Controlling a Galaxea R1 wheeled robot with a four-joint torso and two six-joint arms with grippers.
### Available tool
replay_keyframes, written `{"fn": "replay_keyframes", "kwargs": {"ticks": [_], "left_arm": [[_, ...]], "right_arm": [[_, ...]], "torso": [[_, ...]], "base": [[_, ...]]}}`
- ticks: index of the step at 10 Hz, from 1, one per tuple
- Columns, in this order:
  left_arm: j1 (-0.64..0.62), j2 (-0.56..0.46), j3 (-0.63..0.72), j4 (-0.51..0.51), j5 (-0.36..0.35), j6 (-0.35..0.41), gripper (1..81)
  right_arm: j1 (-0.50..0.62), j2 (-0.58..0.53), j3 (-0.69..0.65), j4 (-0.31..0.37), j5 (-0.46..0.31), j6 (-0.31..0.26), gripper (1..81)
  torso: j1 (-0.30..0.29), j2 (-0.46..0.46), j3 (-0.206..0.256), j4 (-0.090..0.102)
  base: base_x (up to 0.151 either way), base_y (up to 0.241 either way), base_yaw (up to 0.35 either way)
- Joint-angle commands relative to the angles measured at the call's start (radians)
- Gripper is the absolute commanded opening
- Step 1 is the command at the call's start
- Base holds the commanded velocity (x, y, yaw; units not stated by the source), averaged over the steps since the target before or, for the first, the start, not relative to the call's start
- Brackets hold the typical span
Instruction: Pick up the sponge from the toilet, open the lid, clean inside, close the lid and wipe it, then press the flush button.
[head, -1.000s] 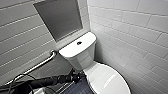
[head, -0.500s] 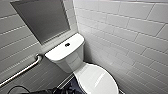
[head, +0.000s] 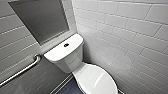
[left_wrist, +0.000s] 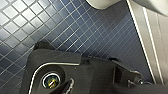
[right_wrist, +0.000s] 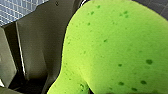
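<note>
The white toilet stands in the corner of the tiled walls in the head view. Its lid lies down over the bowl. The small dark flush button sits in the middle of the tank top. In the right wrist view the bright green sponge shows very close and large, with my right gripper shut on it. My left gripper hangs shut over the blue tiled floor, with nothing in it.
A metal grab bar runs along the left wall. Above the tank is a grey recessed panel. White wall tiles close in on the right. In the left wrist view a white rounded base and a pale skirting border the floor.
The head camera has moved, so the toilet now sits further left. The dark arm seen low in the picture a second ago has left the frame.
</note>
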Motion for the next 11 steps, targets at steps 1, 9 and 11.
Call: {"fn": "replay_keyframes", "kwargs": {"ticks": [1,9,11], "left_arm": [[0.169,-0.054,-0.035,0.273,-0.055,0.011,81.1],[0.347,0.124,-0.337,0.314,-0.115,0.011,81.1],[0.372,0.17,-0.411,0.325,-0.117,0.011,81.1]], "right_arm": [[-0.003,0.009,-0.006,-0.029,-0.035,-0.008,1.0],[-0.039,0.058,0.006,-0.098,-0.167,-0.029,1.0],[-0.039,0.061,0.008,-0.098,-0.168,-0.031,1.0]], "torso": [[0.0,0.0,0.0,0.0],[-0.082,0.127,0.003,0.0],[-0.128,0.198,0.003,0.0]], "base": [[0.0,0.0,0.0],[0.0,0.0,0.0],[0.0,0.0,0.0]]}}
